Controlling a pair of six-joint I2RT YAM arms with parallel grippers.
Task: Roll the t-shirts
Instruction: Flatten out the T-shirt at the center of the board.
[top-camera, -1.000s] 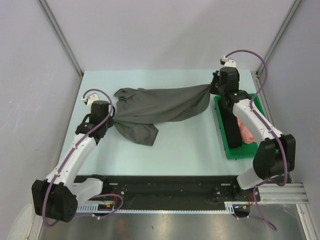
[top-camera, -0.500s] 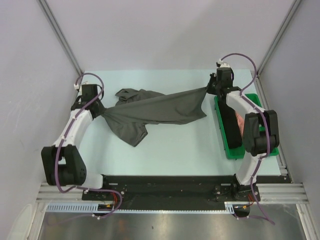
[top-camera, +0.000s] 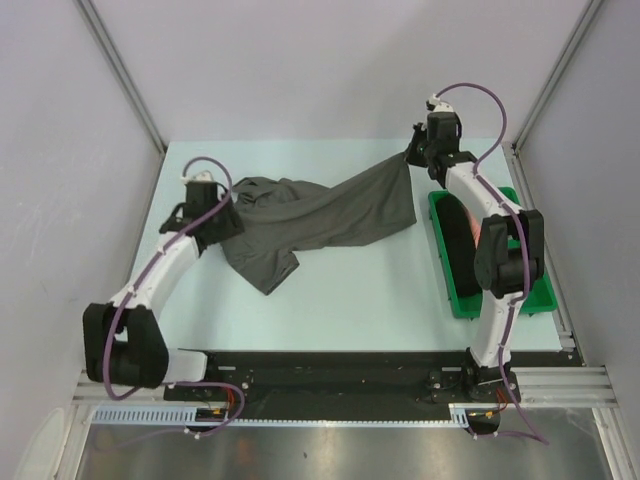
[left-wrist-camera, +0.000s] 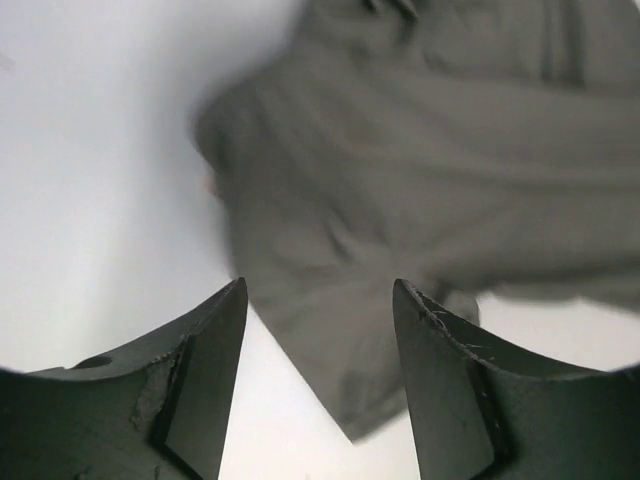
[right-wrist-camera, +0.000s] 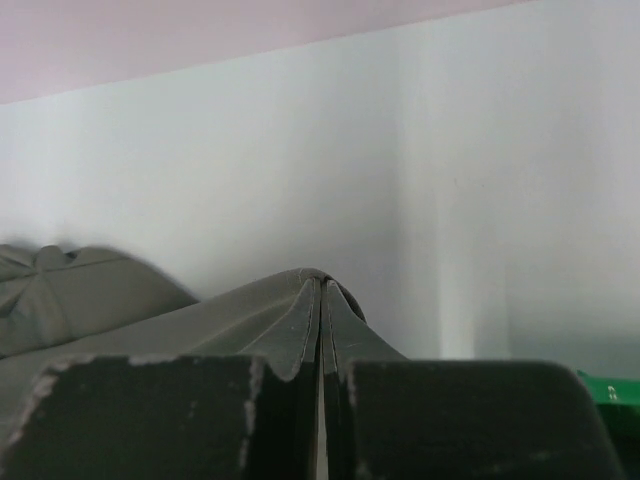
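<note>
T-shirt, charcoal (top-camera: 320, 215): sprawls crumpled on the table, left of the green tray (top-camera: 462, 302). Nearest, well left of that tray, left gripper (left-wrist-camera: 320, 290): gapes wide above the cloth, holds nothing. Farthest, just beyond the tray's far-left corner, right gripper (right-wrist-camera: 320, 290): pinches an edge tight, lifts it, probably to stretch the cloth flat for rolling.

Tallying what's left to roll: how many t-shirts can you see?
3. A grey one spread on the table; a black roll in the tray; a pink one beside it, mostly hidden by the right arm. Others may be hidden there.
</note>
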